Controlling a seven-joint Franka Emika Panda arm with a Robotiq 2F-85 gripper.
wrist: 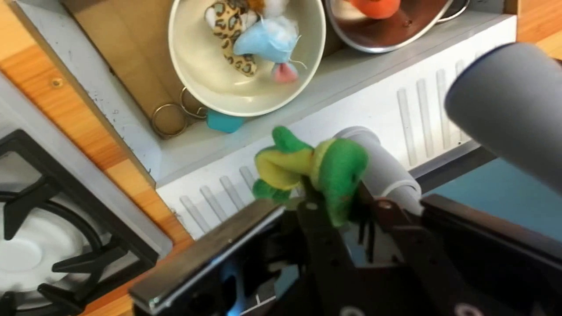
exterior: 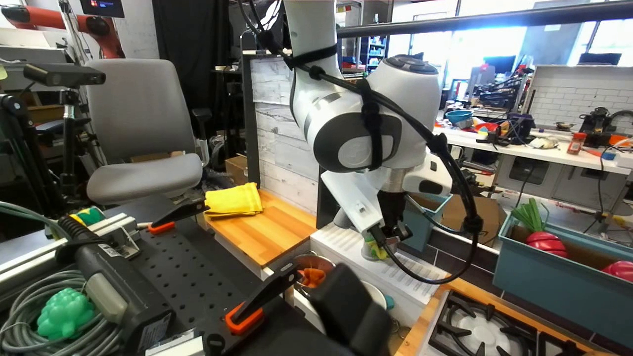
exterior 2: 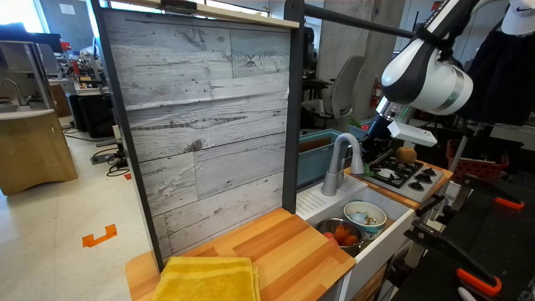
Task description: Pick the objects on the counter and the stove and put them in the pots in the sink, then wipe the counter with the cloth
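The gripper [wrist: 347,204] is clamped on a green and yellow toy [wrist: 322,162], which pokes out from between its fingers [wrist: 322,239] over the white slotted ledge [wrist: 377,109] of the sink [exterior 2: 374,259], close to the foot of the grey faucet [exterior 2: 333,171]; whether the toy touches the ledge or the faucet I cannot tell. In the wrist view the white pot [wrist: 197,74] stands in the sink on the far side of that ledge, with a light-blue toy [wrist: 268,41] and a spotted toy [wrist: 230,44] lying in it, and the metal pot [wrist: 390,33] stands just to its right, only partly in view. In an exterior view the metal pot is the nearer of the two, and orange pieces [exterior 2: 345,236] and, at their left, a red piece [exterior 2: 331,238] lie in it. There the wooden counter [exterior 2: 288,246] runs along the near side, left of the sink, and the yellow cloth [exterior 2: 207,278] lies folded on its near left part, close to the grey wood panel [exterior 2: 209,125]. The stove [exterior 2: 405,193] stands farther off to the right, past the sink; a brown round thing [exterior 2: 406,155] shows over its far part, though whether it rests on the stove is hard to tell. In an exterior view a teal bin [exterior: 559,282] with red vegetables [exterior: 546,243] in it stands at the right, beyond the stove, and at the near left a clamp [exterior: 245,319] with an orange end sits on the black table [exterior: 198,267].
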